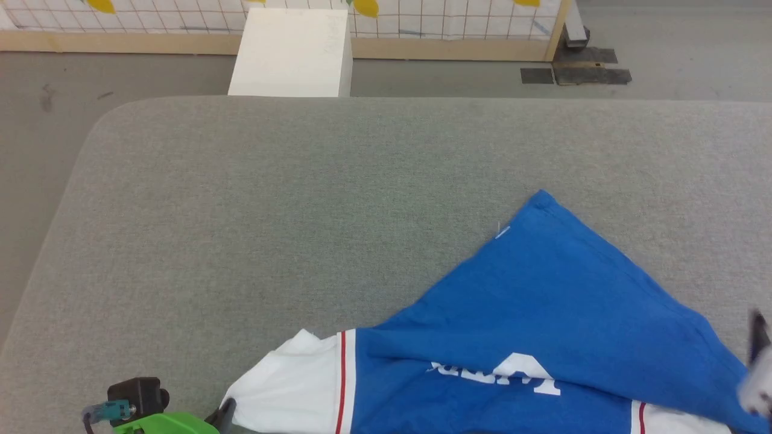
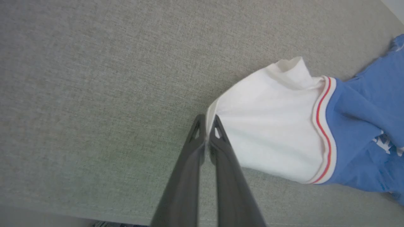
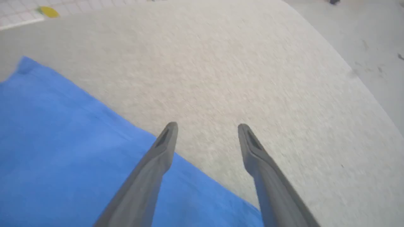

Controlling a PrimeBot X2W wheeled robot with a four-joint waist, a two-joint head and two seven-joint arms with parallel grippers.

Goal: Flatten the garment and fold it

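Your garment (image 1: 531, 313) lies rumpled on the near right part of the grey worktop (image 1: 301, 199). One blue corner points away from you, and the near side is cut off by the head view's bottom edge. Beyond the worktop's far edge a white block (image 1: 292, 54) stands on the floor (image 1: 36, 120). A gridded panel (image 1: 458, 18) is behind it and dark mats (image 1: 576, 66) lie off to the right, all well apart from the cloth.

Your left gripper (image 2: 206, 121) has its fingers pressed together on the edge of the white end panel. Your right gripper (image 3: 206, 129) holds its fingers spread wide with nothing between them, one over the blue cloth's edge and the other over bare worktop.

A fold covers part of the white lettering, so you can't read it. The blurred dark and pale shape at the head view's right edge is probably that right gripper.
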